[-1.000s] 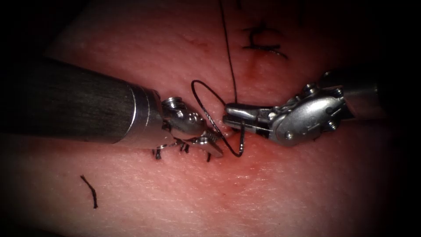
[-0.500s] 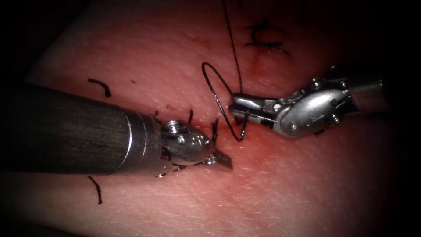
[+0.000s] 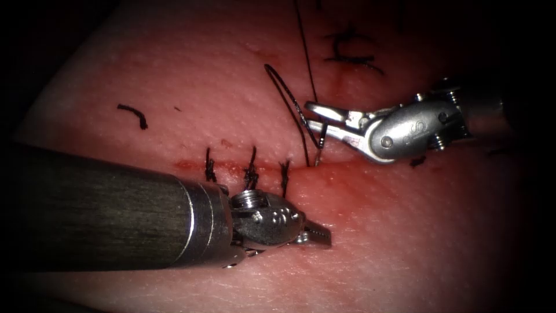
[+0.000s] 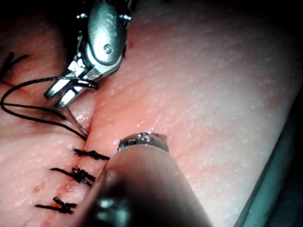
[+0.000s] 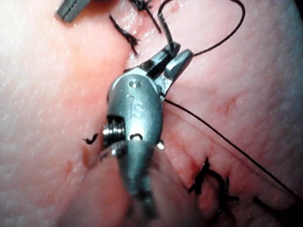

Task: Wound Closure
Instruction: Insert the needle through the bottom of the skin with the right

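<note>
My right tool (image 3: 313, 116) is open at the curved needle (image 3: 288, 98), near one end. That short end points down at the cut (image 3: 333, 164), just right of the third stitch (image 3: 285, 174). It meets the tissue (image 4: 189, 85) there, and I cannot tell whether it has entered. The needle (image 4: 77, 124) hangs the same way below the right tool (image 4: 59, 97). Black thread (image 3: 304, 46) runs up from the jaws. My left tool (image 3: 318, 235) lies shut and holds nothing, low over the tissue below the stitches.
Three knotted stitches (image 3: 252, 168) close the left part of the cut. A cut end of thread (image 3: 132, 114) lies on the tissue at upper left. Older dark stitches (image 3: 353, 57) sit behind the right tool. Red fluid (image 3: 313, 185) wets the cut.
My left tool has drawn down and right, away from the needle, uncovering the three stitches. My right tool has risen and turned the needle so its short end points down at the cut.
</note>
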Robot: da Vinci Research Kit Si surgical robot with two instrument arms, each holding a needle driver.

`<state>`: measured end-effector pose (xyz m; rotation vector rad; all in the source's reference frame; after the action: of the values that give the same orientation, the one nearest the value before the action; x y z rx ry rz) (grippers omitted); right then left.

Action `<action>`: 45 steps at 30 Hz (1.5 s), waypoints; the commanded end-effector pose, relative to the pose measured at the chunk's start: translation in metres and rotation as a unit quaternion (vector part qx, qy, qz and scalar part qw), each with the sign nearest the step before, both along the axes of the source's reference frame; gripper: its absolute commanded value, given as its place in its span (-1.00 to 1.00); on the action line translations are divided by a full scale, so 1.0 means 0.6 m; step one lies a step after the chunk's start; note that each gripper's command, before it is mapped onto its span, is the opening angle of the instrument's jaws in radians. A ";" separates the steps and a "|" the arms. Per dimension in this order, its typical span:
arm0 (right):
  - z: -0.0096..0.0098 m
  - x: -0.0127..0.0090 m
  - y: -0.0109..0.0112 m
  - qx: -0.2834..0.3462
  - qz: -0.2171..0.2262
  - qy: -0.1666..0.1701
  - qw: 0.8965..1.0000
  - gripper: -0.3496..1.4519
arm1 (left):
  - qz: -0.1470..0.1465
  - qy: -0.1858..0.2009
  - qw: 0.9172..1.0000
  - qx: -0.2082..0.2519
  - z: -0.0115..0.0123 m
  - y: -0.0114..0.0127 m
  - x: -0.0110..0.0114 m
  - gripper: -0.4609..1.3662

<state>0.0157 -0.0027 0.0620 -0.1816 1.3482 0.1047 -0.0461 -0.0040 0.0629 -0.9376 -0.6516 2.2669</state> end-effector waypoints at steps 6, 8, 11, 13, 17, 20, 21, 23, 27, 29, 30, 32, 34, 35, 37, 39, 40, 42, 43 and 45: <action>0.0005 -0.0003 0.0007 0.037 -0.012 -0.004 0.999 -1.00 | 0.007 -0.004 1.000 -0.003 0.0010 -0.0007 0.0012 -0.81; 0.0008 -0.0003 0.0010 0.060 -0.020 -0.003 0.998 -1.00 | 0.008 -0.004 1.000 -0.002 0.0009 -0.0007 0.0018 -0.82; 0.0012 -0.0004 0.0017 0.087 -0.025 0.001 0.996 -1.00 | 0.008 -0.005 1.000 -0.002 0.0008 -0.0007 0.0020 -0.83; 0.0014 -0.0005 0.0021 0.096 -0.025 0.002 0.995 -1.00 | 0.008 -0.004 1.000 -0.002 0.0009 -0.0008 0.0020 -0.83; 0.0020 -0.0007 0.0034 0.125 -0.022 0.010 0.992 -1.00 | 0.008 -0.004 1.000 -0.006 0.0023 -0.0012 0.0018 -0.85; 0.0022 -0.0008 0.0040 0.145 -0.017 0.013 0.989 -1.00 | 0.009 -0.007 1.000 -0.007 0.0037 -0.0017 0.0019 -0.85; 0.0022 -0.0008 0.0042 0.154 -0.015 0.015 0.988 -1.00 | 0.010 -0.008 1.000 -0.007 0.0042 -0.0019 0.0019 -0.85; 0.0023 -0.0008 0.0046 0.162 -0.013 0.016 0.987 -1.00 | 0.012 -0.009 1.000 -0.007 0.0050 -0.0022 0.0019 -0.85; 0.0026 -0.0004 0.0056 0.185 -0.005 0.019 0.982 -1.00 | 0.013 -0.011 1.000 -0.004 0.0071 -0.0033 0.0020 -0.84; 0.0027 -0.0001 0.0058 0.191 -0.004 0.019 0.981 -1.00 | 0.013 -0.011 1.000 -0.002 0.0079 -0.0037 0.0021 -0.84; 0.0028 0.0001 0.0059 0.197 -0.004 0.019 0.980 -1.00 | 0.012 -0.011 1.000 0.000 0.0083 -0.0040 0.0023 -0.84; 0.0029 0.0003 0.0061 0.210 -0.005 0.019 0.978 -1.00 | 0.013 -0.011 1.000 -0.001 0.0089 -0.0043 0.0026 -0.84; 0.0030 0.0005 0.0063 0.222 -0.006 0.019 0.975 -1.00 | 0.014 -0.011 1.000 -0.002 0.0091 -0.0045 0.0028 -0.85; 0.0031 0.0007 0.0064 0.235 -0.009 0.018 0.972 -1.00 | 0.015 -0.012 1.000 -0.002 0.0092 -0.0046 0.0030 -0.85; 0.0032 0.0009 0.0066 0.247 -0.011 0.019 0.969 -1.00 | 0.015 -0.012 1.000 -0.002 0.0092 -0.0046 0.0032 -0.85; 0.0032 0.0011 0.0068 0.265 -0.016 0.020 0.964 -1.00 | 0.016 -0.012 1.000 -0.002 0.0092 -0.0047 0.0034 -0.86; 0.0032 0.0011 0.0068 0.271 -0.018 0.022 0.962 -1.00 | 0.016 -0.012 1.000 -0.002 0.0092 -0.0048 0.0036 -0.86; 0.0034 0.0013 0.0072 0.288 -0.023 0.023 0.957 -1.00 | 0.017 -0.013 1.000 -0.002 0.0092 -0.0049 0.0038 -0.87; 0.0035 0.0014 0.0074 0.296 -0.024 0.023 0.954 -1.00 | 0.017 -0.013 1.000 -0.003 0.0092 -0.0049 0.0038 -0.88; 0.0039 0.0016 0.0078 0.315 -0.020 0.026 0.949 -1.00 | 0.017 -0.013 1.000 -0.003 0.0093 -0.0050 0.0039 -0.88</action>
<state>0.0166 0.0022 0.0645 0.3943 1.3061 0.5054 -0.0438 -0.0071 0.0685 -0.9630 -0.6667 2.2918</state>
